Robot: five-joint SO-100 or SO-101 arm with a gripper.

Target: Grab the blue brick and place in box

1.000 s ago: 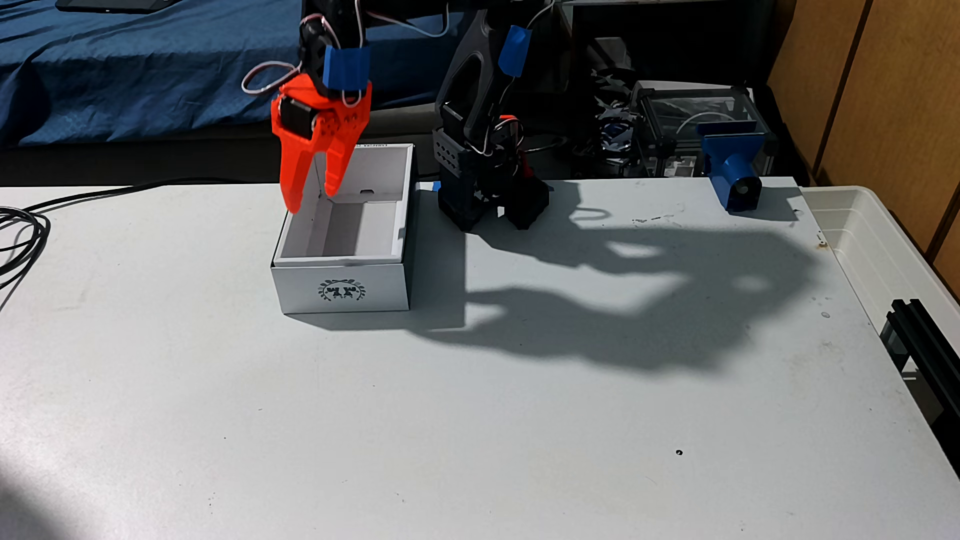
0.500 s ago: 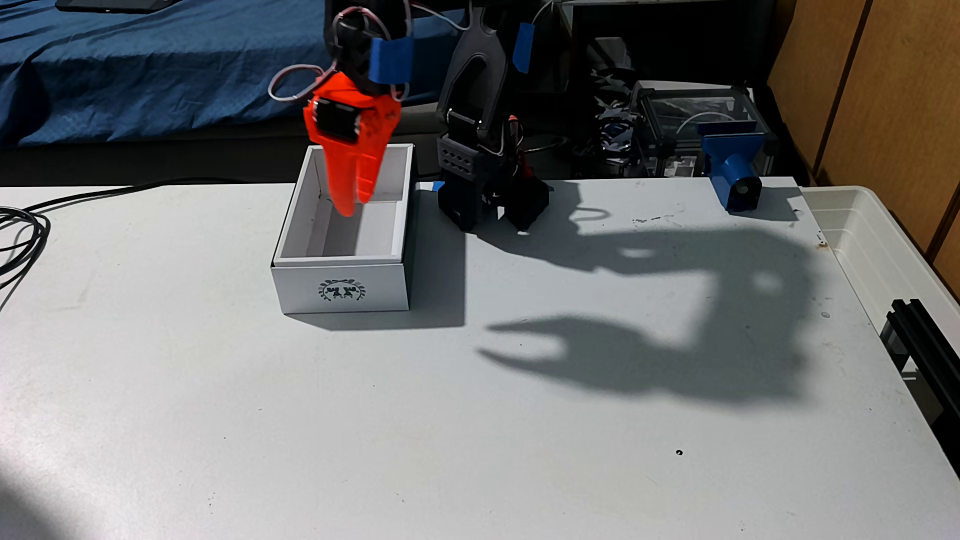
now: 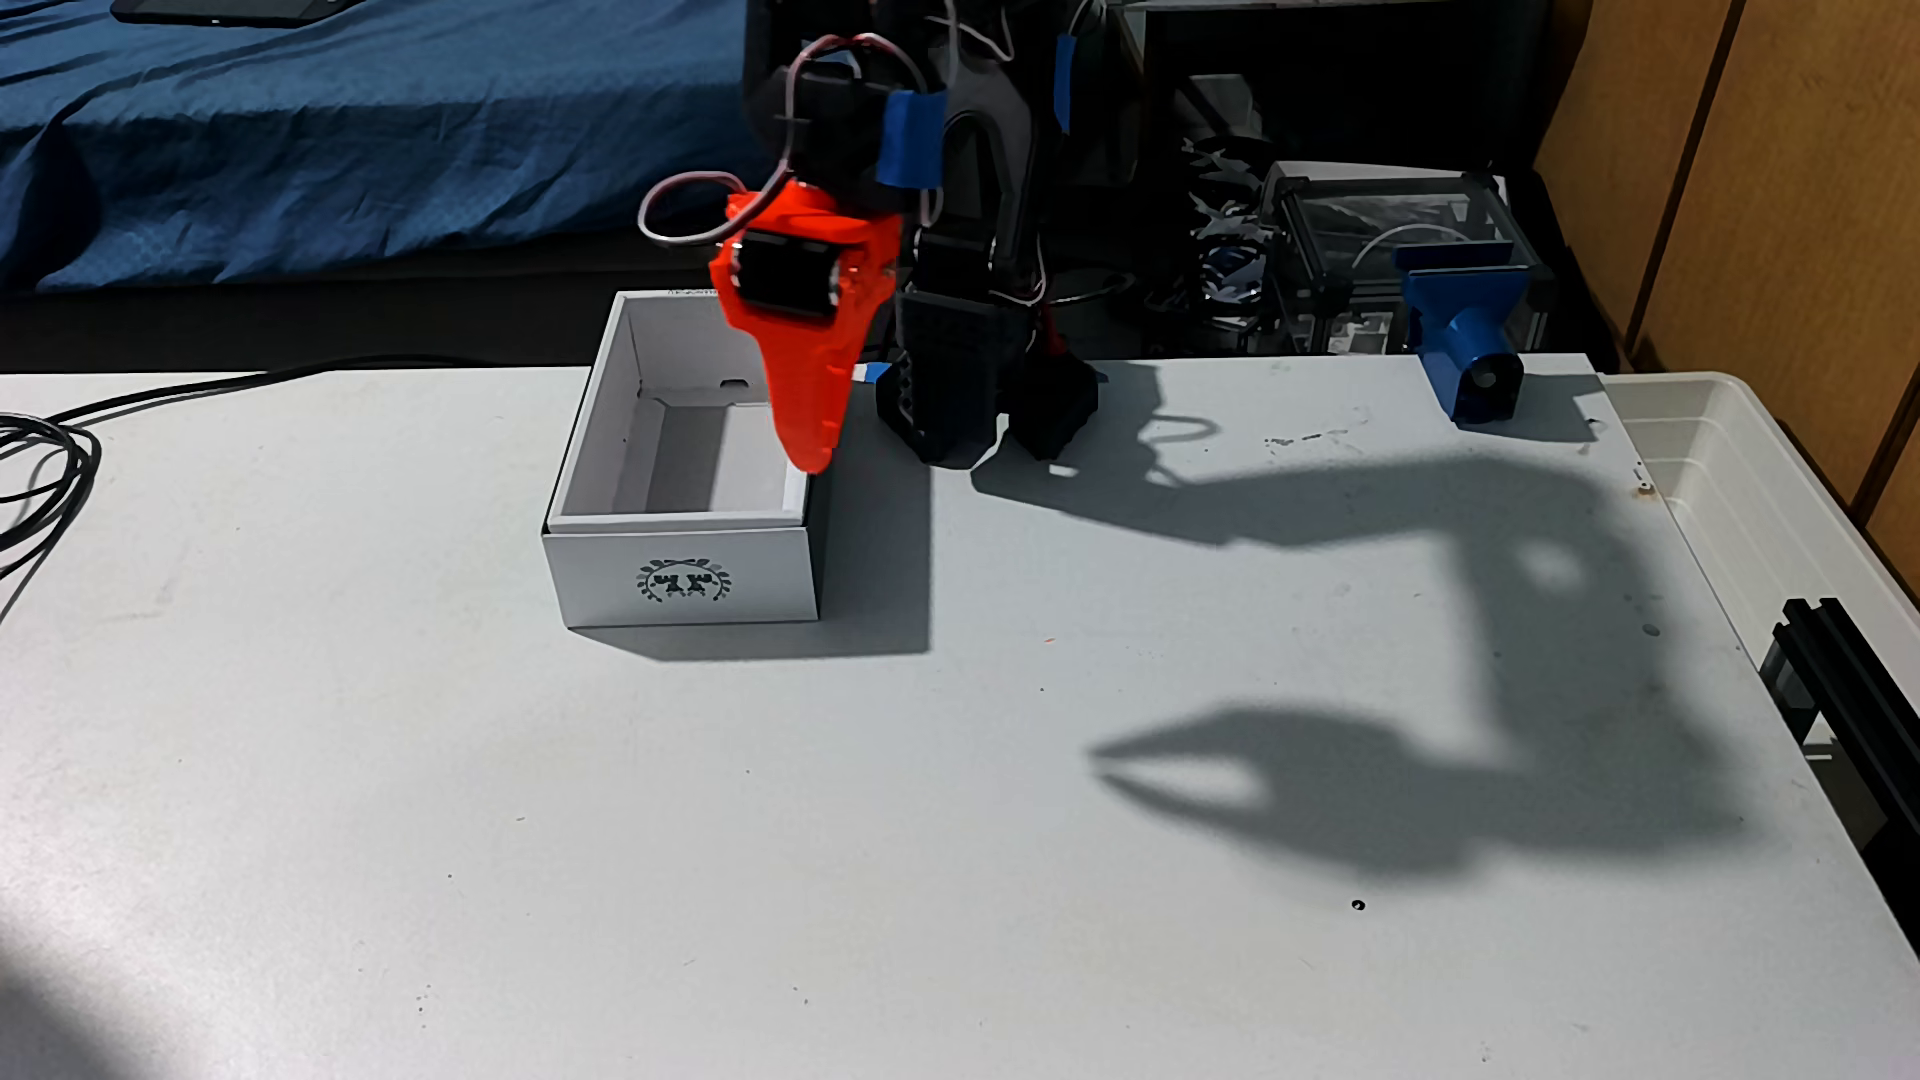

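The white box [image 3: 686, 576], with a dark green emblem on its near short side, stands open on the table at the back, left of the arm's black base [image 3: 977, 400]. My orange gripper [image 3: 812, 457] points down in the fixed view, its tips hanging over the box's right wall near the front corner. The two fingers lie together as one wedge, so it is shut, with nothing visible between them. Its shadow on the table also shows the tips meeting. The blue brick is hidden from this view; the part of the box floor I can see is bare.
A blue clamp-like part [image 3: 1465, 332] sits at the table's back right edge. A translucent plastic tub [image 3: 1745, 488] and a black rail [image 3: 1849, 675] border the right side. Black cables [image 3: 42, 467] lie at the left edge. A blue cloth [image 3: 312, 135] lies behind the table.
The gripper has swung to the right, from over the box's left wall to over its right wall. Its fingers have gone from open to shut.
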